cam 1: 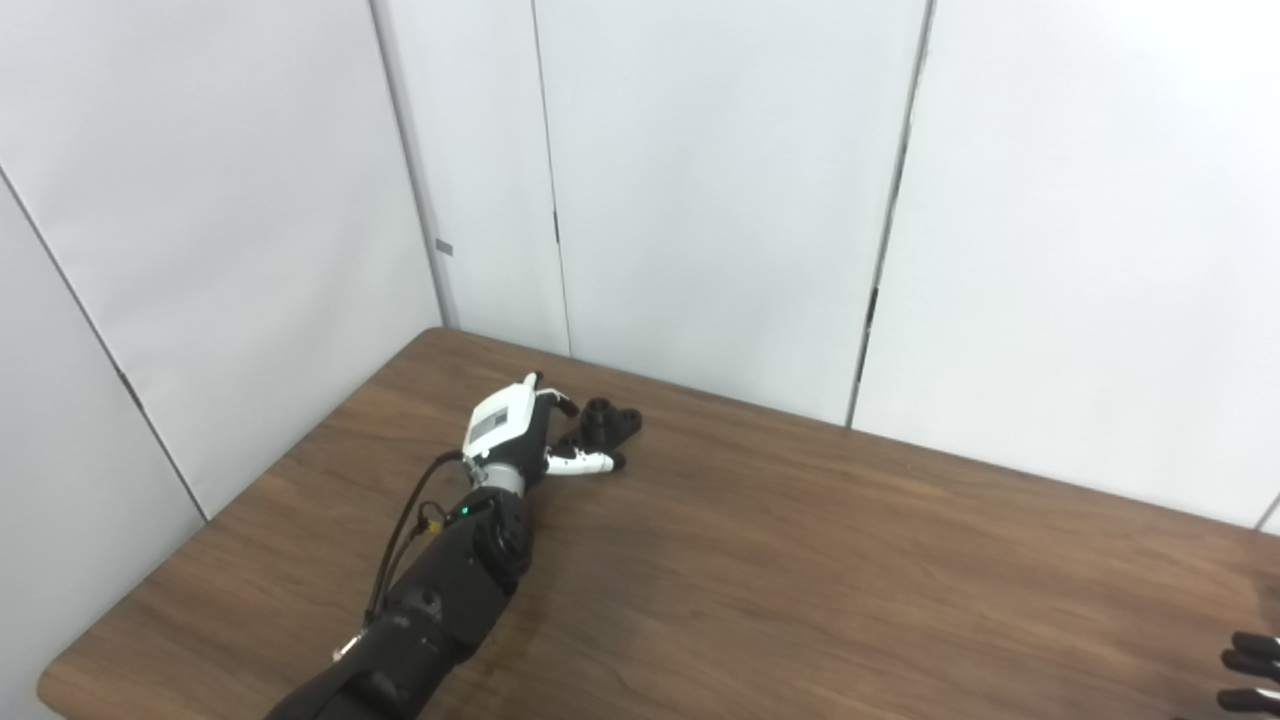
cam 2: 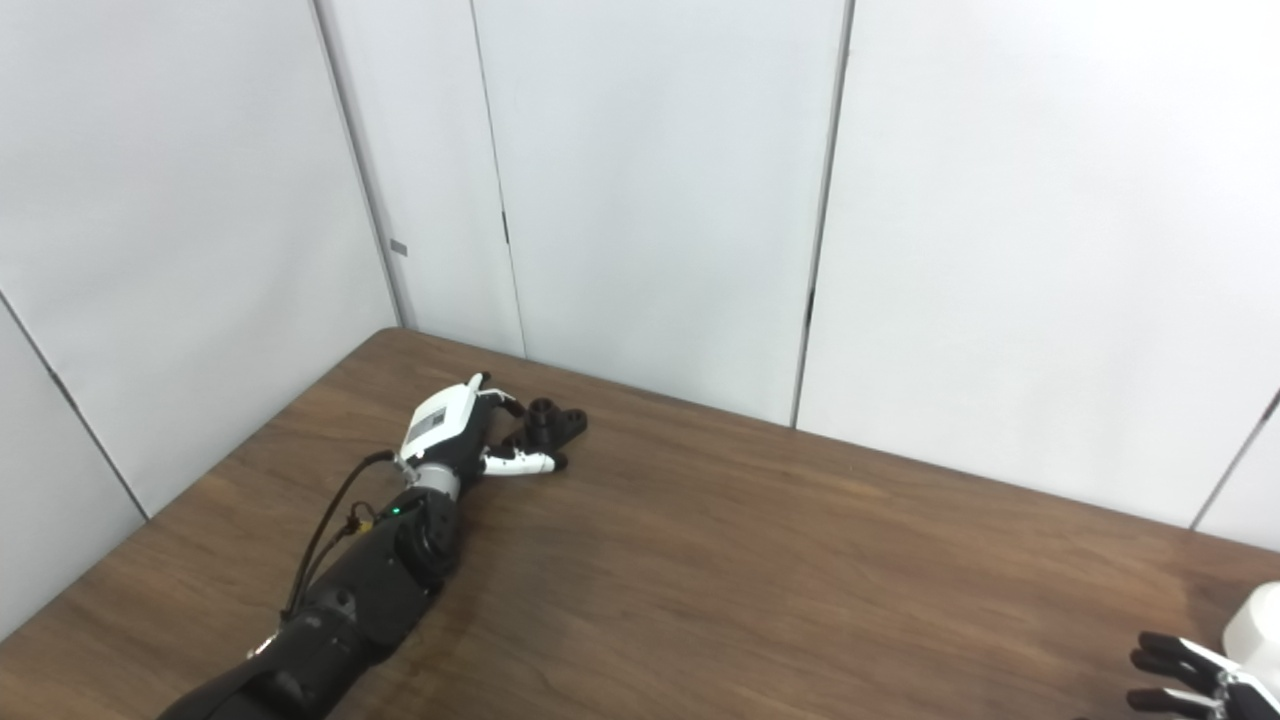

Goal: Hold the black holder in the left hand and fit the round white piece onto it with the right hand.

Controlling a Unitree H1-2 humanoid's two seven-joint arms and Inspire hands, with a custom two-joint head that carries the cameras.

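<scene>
- Toward the far left corner of the brown worktop [cam 1: 800, 560], the left hand [cam 1: 520, 430] reaches for the black holder [cam 1: 608, 422], which rests flat on the wood near the white wall panels [cam 1: 720, 190].
- Its fingers [cam 1: 590, 464] are spread around the near side of the holder; they seem to touch it or lie just beside it, but no closed grasp shows and the holder is not lifted, so the hand reads as wide, with nothing held.
- At the lower right edge, only dark fingertips of the right hand [cam 2: 1185, 672] appear; whether it is spread or closed cannot be told from so little.
- Just beside those fingertips, at the right eye view's right edge, stands the round white piece [cam 2: 1258, 622], cut off by the frame and absent from the left eye view.
- Risk: the holder is small and lies near the back edge, so closing fingers might push it away rather than trap it; an uneven pinch could also tip or turn it.
- Risk: a loose or skewed hold would likely leave the holder's knobs facing wrongly, making the white piece hard to seat.
- Risk: the two parts lie well apart, so both arms must travel before fitting.
- Containers: none are visible, and nothing sits inside anything.
</scene>
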